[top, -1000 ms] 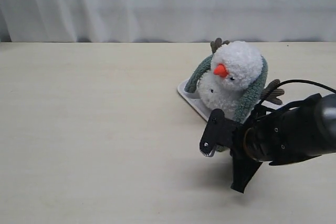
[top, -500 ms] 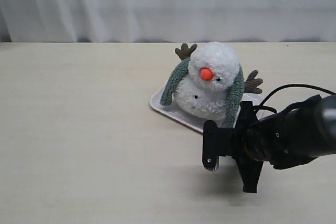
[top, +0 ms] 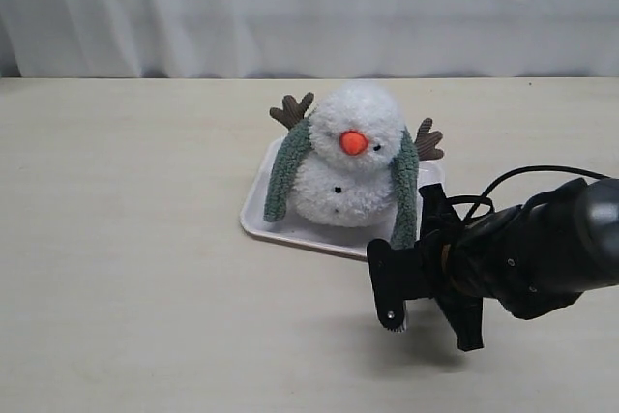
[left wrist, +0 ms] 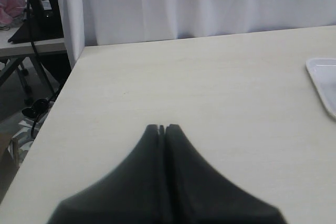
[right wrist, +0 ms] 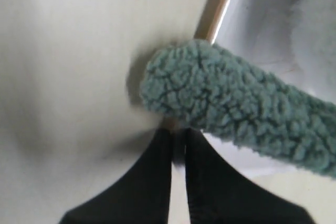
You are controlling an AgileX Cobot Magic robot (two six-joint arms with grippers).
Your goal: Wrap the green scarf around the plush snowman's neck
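Right tool [right wrist: 177, 134] pinches tray [top: 282, 232] rim; green scarf [top: 280, 171] drapes plush snowman [top: 334, 191]

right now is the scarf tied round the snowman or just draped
Just draped: the green scarf hangs over the plush snowman, both ends dangling down its sides, uncrossed.

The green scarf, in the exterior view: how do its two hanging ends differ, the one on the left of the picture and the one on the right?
The scarf's left end swings outward, away from the body of the plush snowman; the right end hangs nearly straight down. The left end stops over the white tray; the right end reaches lower, to the tray's rim, beside the right end effector. Both drop from the neck, uncrossed in front.
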